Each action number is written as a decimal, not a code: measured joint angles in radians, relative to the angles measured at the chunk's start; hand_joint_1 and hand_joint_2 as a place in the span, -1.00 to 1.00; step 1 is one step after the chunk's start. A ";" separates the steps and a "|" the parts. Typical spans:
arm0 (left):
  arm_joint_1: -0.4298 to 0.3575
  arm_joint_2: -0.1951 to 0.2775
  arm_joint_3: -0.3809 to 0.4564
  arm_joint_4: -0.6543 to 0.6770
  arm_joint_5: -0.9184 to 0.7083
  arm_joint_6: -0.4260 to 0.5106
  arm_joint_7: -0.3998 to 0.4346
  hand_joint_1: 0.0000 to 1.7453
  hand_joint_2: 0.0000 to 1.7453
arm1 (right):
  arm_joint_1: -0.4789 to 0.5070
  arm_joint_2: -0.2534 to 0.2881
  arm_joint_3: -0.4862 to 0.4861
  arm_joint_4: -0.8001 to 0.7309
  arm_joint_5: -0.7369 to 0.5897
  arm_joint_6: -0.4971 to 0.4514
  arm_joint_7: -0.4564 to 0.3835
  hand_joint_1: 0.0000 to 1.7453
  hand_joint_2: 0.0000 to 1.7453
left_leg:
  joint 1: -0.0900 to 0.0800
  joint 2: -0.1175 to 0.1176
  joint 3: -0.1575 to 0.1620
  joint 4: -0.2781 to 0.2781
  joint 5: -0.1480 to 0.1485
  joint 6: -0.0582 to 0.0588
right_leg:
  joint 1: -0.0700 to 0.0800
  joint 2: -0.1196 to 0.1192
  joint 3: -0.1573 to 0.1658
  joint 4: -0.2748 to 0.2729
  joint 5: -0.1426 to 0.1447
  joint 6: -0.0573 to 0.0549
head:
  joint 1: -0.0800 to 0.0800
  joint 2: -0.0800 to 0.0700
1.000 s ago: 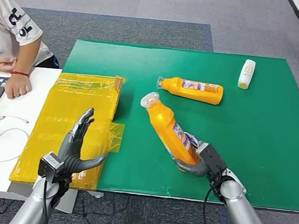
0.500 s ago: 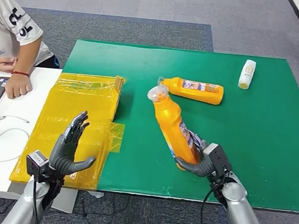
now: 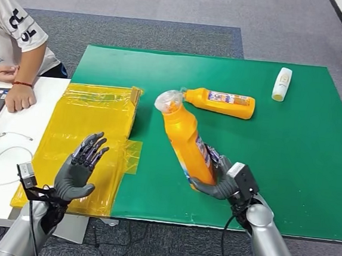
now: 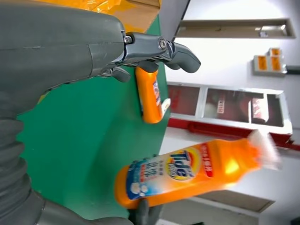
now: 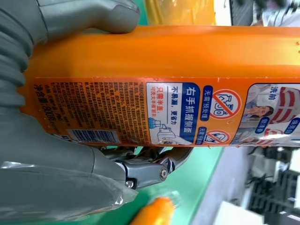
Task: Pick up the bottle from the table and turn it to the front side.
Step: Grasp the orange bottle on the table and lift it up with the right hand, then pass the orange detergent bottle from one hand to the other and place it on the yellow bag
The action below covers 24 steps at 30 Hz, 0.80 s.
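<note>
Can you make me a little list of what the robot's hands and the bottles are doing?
Right hand: grips the lower end of the tilted orange plastic detergent bottle, lifted off the green mat
Left hand: holds nothing, fingers spread above the yellow plastic-wrapped package
Second orange bottle: lying on the mat
Small white bottle: lying near the mat's far corner
Person's hand: resting on the white table

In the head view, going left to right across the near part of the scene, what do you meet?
White table → left hand, open over the yellow wrapped box → orange bottle tilted up → right hand gripping its base → bare green mat.
</note>
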 joint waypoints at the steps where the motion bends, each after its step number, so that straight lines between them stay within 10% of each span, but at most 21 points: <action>1: -0.012 0.005 -0.003 0.010 -0.004 -0.011 0.000 -1.00 1.00 | -0.003 0.002 0.014 -0.004 0.016 -0.009 -0.005 1.00 1.00 | 0.000 0.000 0.000 0.000 0.000 0.000 | 0.000 0.000 0.000 0.000 0.000 0.000 | 0.000 0.000; 24: -0.189 0.095 -0.178 0.145 -0.003 0.007 0.000 -1.00 1.00 | -0.065 0.013 0.228 0.015 0.128 -0.128 -0.023 1.00 1.00 | 0.000 0.000 -0.002 0.000 0.002 -0.001 | 0.000 0.000 -0.002 0.000 0.001 0.000 | 0.000 0.000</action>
